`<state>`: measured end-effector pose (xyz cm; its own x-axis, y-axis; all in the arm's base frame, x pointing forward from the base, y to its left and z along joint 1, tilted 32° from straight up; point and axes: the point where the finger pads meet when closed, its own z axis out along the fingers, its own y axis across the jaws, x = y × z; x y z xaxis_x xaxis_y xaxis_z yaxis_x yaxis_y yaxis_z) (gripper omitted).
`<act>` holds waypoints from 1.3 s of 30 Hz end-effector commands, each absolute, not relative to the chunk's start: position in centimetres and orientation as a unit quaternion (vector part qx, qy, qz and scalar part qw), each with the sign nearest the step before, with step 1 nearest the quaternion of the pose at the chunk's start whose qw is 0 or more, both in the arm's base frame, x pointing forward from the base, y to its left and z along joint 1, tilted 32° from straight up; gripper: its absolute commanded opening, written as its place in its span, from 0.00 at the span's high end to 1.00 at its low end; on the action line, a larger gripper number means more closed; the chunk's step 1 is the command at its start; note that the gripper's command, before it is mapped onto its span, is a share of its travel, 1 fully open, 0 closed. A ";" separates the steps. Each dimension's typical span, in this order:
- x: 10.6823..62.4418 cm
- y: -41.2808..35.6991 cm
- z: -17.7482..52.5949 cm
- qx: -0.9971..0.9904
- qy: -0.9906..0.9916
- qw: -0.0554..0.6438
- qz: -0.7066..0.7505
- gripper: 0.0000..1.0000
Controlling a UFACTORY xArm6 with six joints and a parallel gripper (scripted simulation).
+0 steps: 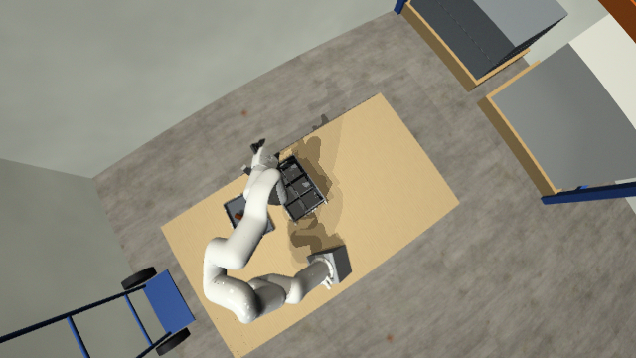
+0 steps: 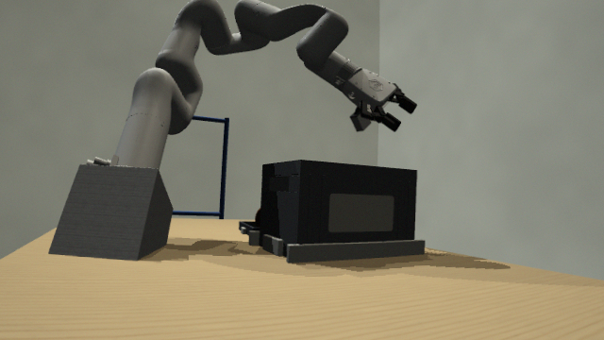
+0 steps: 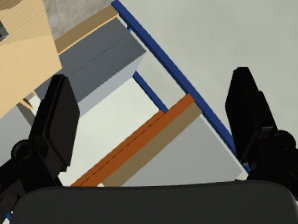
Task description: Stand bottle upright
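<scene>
Around me is a plain room with grey-green walls and a mottled grey concrete floor. A pale wooden counter sits at its centre, streaked with soft shadows. A blue hand truck (black wheels) rests near one corner. Two grey-topped, wood-edged shelving units stand along the far side.

My fingers look like matt black plastic, smooth and without shine. My arm has a glossy white shell with soft highlights. The desk is pale wood with a fine grain, satin rather than polished. The crate looks like dull dark plastic, though in this shadow I cannot be sure. The floor is rough, mottled grey concrete. My base block is matt grey.
</scene>
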<state>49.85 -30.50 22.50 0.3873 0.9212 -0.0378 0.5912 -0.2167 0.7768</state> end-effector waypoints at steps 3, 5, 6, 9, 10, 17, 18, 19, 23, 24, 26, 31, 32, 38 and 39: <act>50.1 -30.4 22.8 0.743 0.511 0.368 0.225 0.00; 51.0 -28.6 23.3 0.715 0.545 0.370 0.232 0.00; 51.0 -28.6 23.3 0.715 0.545 0.370 0.232 0.00; 52.7 -24.6 24.4 0.650 0.616 0.373 0.245 0.00; 52.8 -24.2 24.5 0.643 0.622 0.373 0.246 0.00; 52.9 -24.0 24.5 0.640 0.625 0.373 0.246 0.00; 52.9 -24.0 24.5 0.640 0.625 0.373 0.246 0.00; 52.9 -24.0 24.5 0.640 0.625 0.373 0.246 0.00; 53.4 -22.2 24.9 0.609 0.654 0.372 0.251 0.00; 53.9 -19.9 25.4 0.568 0.689 0.370 0.256 0.00; 54.1 -18.0 25.7 0.534 0.716 0.368 0.259 0.00; 54.3 -15.2 26.1 0.480 0.754 0.363 0.263 0.00; 54.3 -14.4 26.2 0.463 0.765 0.361 0.264 0.00; 54.0 -10.5 26.6 0.380 0.814 0.349 0.267 0.00; 54.0 -10.5 26.6 0.380 0.814 0.349 0.267 0.00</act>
<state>54.04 -12.54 26.11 -0.3791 0.8603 -0.3409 0.4744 0.4969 0.7267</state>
